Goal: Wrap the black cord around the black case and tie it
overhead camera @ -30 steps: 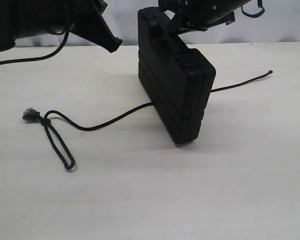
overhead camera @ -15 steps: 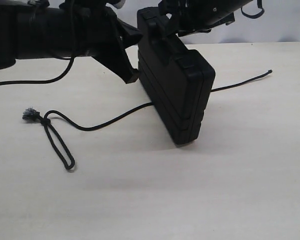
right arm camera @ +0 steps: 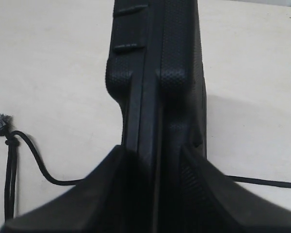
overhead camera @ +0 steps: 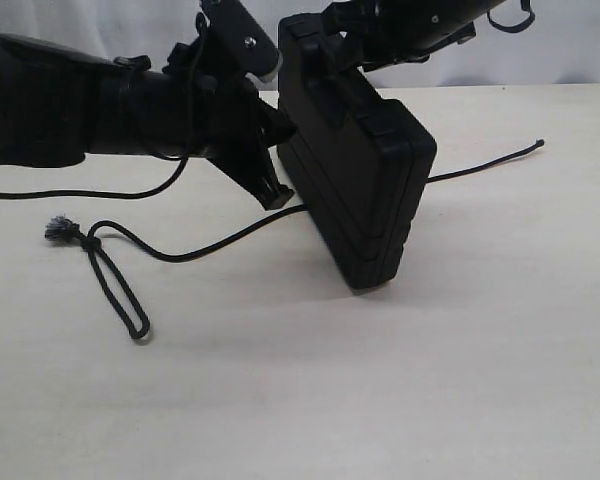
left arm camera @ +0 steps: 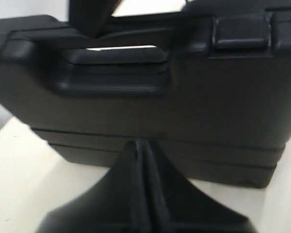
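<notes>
The black case (overhead camera: 365, 190) stands on one long edge on the table, leaning, with its handle side up. My right gripper (overhead camera: 345, 40) is at that top side, its jaws apart on either side of the case's edge (right arm camera: 155, 73), right gripper (right arm camera: 153, 148). My left gripper (overhead camera: 275, 195) is shut and empty, its tip against the case's left face (left arm camera: 184, 97), left gripper (left arm camera: 141, 143). The black cord (overhead camera: 210, 243) lies on the table and passes under the case. Its looped end with the frayed knot (overhead camera: 60, 228) is at the left, its plain end (overhead camera: 535, 146) at the right.
The left arm's thick black sleeve (overhead camera: 70, 100) stretches in from the left above the table, with a smooth black cable (overhead camera: 80, 193) hanging under it. A pale wall (overhead camera: 580, 50) runs behind the table's far edge.
My left arm has swung in from the left until its shut tip reached the case's left face. The case's top has shifted slightly to the right. The cord has stayed put.
</notes>
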You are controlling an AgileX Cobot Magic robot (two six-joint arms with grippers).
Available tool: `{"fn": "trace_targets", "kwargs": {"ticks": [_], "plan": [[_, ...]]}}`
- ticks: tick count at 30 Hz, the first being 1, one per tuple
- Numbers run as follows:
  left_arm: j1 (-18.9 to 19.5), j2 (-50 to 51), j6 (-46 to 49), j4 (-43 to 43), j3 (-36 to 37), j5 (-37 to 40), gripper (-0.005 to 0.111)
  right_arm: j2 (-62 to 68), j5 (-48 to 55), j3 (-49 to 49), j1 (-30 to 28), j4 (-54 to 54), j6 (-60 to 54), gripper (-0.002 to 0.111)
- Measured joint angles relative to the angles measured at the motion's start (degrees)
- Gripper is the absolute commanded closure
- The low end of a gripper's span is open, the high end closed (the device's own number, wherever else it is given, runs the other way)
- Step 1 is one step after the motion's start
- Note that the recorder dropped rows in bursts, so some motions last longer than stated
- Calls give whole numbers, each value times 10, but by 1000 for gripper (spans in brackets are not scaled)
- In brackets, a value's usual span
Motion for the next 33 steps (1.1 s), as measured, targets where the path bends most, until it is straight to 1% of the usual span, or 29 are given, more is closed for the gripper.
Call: {"fn": "trace_targets", "kwargs": {"ticks": [6,11,18,33], "plan": [[0,54,7,0,-14,15,107,0,1,0,0,20,-19,74],[0,78,8,-2,-24,17,107,1,1,0,0,22,-21,74],[0,85,8,-28,-54,46,107,1,1,0,0,29,-23,74],[0,92,8,-30,-57,47,107,2,3,0,0,46,-29,74]]}}
